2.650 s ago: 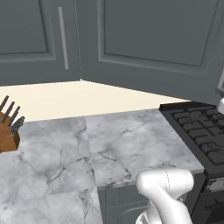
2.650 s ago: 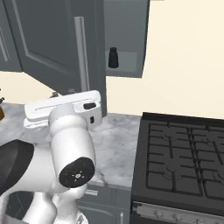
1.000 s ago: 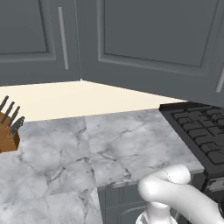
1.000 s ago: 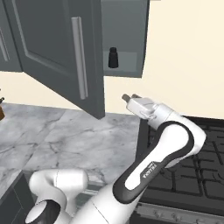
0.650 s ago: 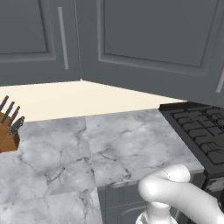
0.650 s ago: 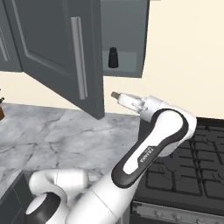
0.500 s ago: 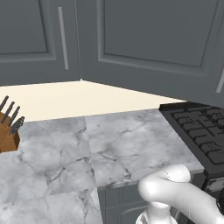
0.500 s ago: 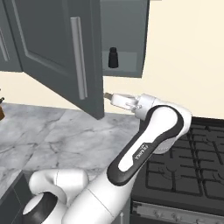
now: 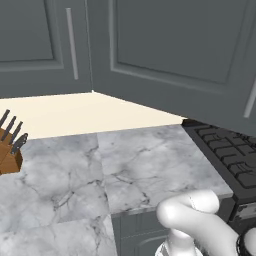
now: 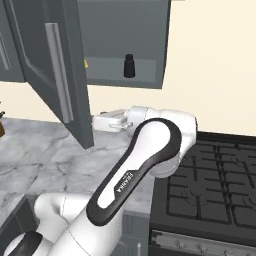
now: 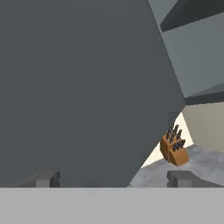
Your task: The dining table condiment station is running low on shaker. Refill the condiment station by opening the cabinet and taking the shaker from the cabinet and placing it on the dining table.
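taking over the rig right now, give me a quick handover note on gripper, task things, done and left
Gripper: open, holding nothing, close against the inside face of the open cabinet door, below the shelf.
Cabinet: door partly open, still being pushed wider.
Shaker: upright on the cabinet's bottom shelf, untouched, above and to the right of the gripper in the right base view.
Knife block: on the marble counter, not part of the job.
Left: finish opening the door, raise and reach into the cabinet, grasp the shaker, carry it to the dining table, set it down.
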